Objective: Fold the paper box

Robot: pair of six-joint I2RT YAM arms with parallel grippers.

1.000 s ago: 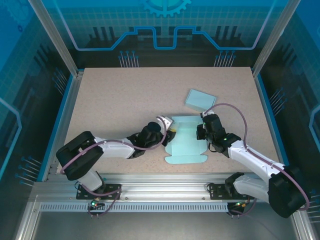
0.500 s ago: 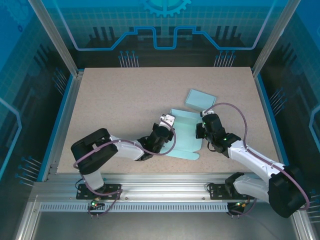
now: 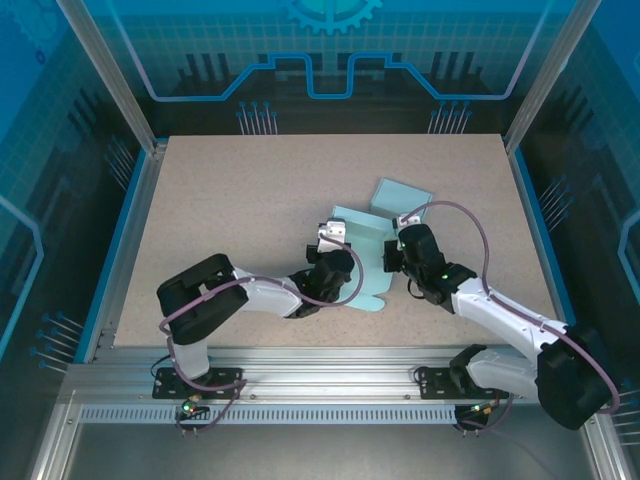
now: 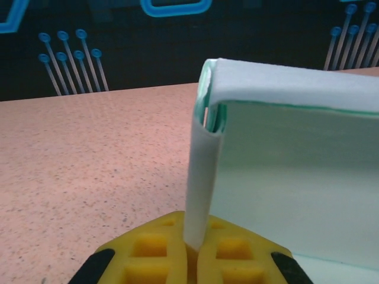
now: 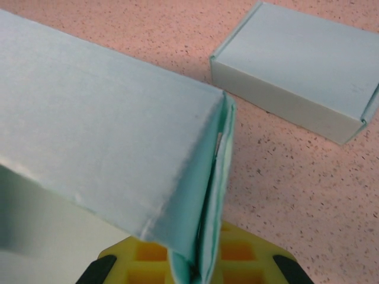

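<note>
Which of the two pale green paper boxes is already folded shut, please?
The small box lying free on the table; the other is a half-folded sheet pinched by the left gripper and right gripper.

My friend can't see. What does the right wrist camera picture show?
A partly folded pale green paper sheet stands close up, its edge pinched in the yellow jaws at the bottom. Behind it on the right, a closed box of the same colour lies on the speckled pink table.
</note>
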